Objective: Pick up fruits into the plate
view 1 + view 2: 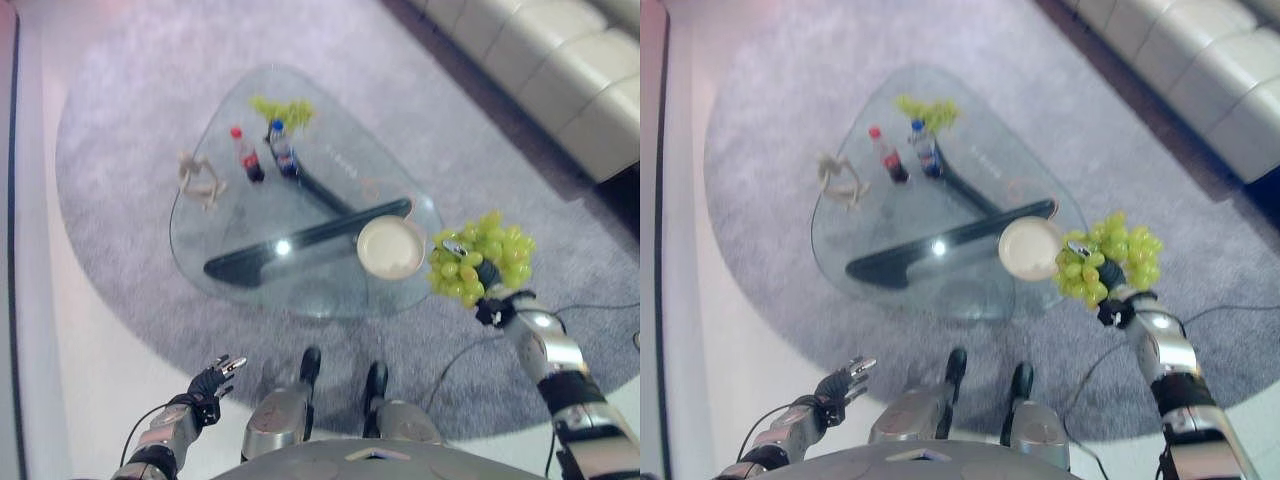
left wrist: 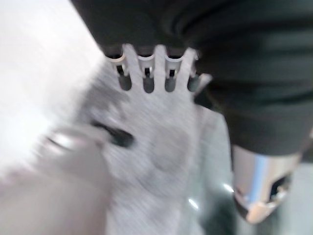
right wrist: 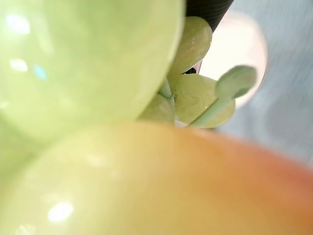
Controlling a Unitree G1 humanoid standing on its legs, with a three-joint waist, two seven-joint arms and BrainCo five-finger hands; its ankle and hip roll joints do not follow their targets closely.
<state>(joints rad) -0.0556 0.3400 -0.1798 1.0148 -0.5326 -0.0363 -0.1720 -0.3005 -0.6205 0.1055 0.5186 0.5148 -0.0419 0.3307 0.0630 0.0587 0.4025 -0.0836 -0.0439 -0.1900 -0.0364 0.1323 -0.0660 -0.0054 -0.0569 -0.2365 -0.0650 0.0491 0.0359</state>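
Observation:
My right hand (image 1: 487,276) is shut on a bunch of green grapes (image 1: 497,252), held in the air just right of the glass table's near corner. The same grapes (image 3: 88,63) press close against the lens in the right wrist view. A round cream plate (image 1: 391,247) lies on the glass table (image 1: 230,215) right beside the held bunch. A second bunch of green grapes (image 1: 282,108) rests at the table's far edge. My left hand (image 1: 213,379) hangs low at the lower left, away from the table, with its fingers (image 2: 146,68) straight.
Two small bottles (image 1: 266,152) stand near the far grapes, and a pale figurine (image 1: 199,179) sits at the table's left edge. A grey round rug (image 1: 120,180) lies under the table. A cream sofa (image 1: 560,70) runs along the upper right.

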